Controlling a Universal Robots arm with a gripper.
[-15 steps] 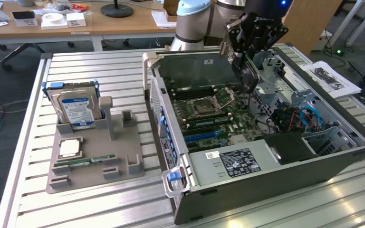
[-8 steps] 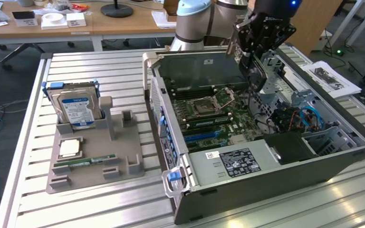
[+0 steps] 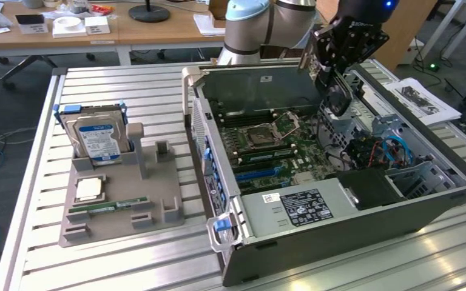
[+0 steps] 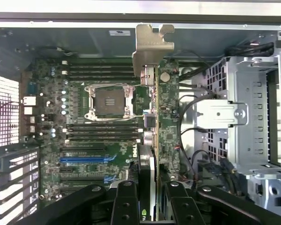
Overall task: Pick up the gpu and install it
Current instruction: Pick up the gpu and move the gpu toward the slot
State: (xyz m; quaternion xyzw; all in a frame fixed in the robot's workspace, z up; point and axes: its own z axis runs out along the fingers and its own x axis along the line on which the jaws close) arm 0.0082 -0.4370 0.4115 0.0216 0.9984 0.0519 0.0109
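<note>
Wrist view: gpu [image 4: 167,117] gripped edge-on in the jaws, above the motherboard [image 4: 51,140] inside the case [image 4: 84,42], bracket [image 4: 152,44] near a wall. Card looks crosswise to the blue slot [image 4: 82,159]; it should go down squared and straight. Cables [image 4: 192,140] and drive cage [image 4: 253,117] crowd one side, with freer room over the socket [image 4: 110,101].

Hard drive [image 3: 97,142] (blue label), memory stick [image 3: 107,207]

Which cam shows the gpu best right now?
Wrist view: the gpu shows green board and silver bracket, clamped in the pincer above the motherboard. In the exterior view it hangs dark and partly hidden under the pincer.
</note>
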